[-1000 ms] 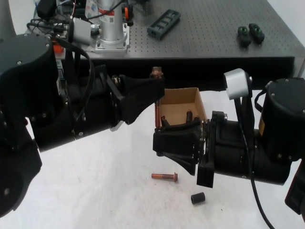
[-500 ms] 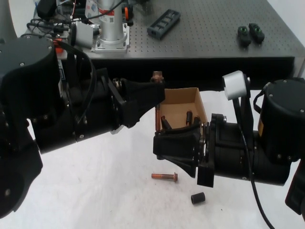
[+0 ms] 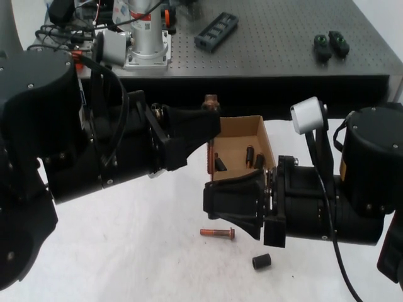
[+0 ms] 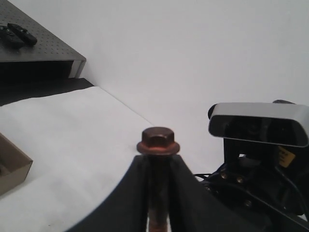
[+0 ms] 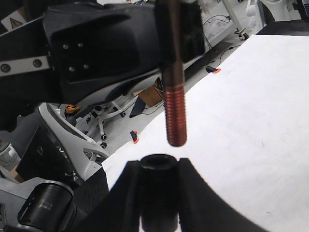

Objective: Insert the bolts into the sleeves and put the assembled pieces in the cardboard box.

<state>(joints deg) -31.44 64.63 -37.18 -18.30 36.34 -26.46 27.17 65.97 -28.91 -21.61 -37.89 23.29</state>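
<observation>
- Bolt of copper-coloured metal (image 4: 158, 141), with a hexagonal flanged head, smooth shank and threaded lower end, stands upright with its head up. The left jaws are pinched narrowly around its shank.
- One smooth black cylindrical sleeve (image 5: 158, 193), hollow mouth upward, is clamped between the right jaws. It sits directly under the bolt's threaded tip; tip and mouth are near but apart.
- Both hang over the white worktop (image 3: 126, 251), just in front of the open brown cardboard box (image 3: 242, 131).
- Three dark pieces (image 3: 249, 153) lie inside the box.
- Loose on the worktop are one second copper bolt (image 3: 218, 233), lying flat, and one short black loose sleeve (image 3: 261, 261), near it but not touching.
</observation>
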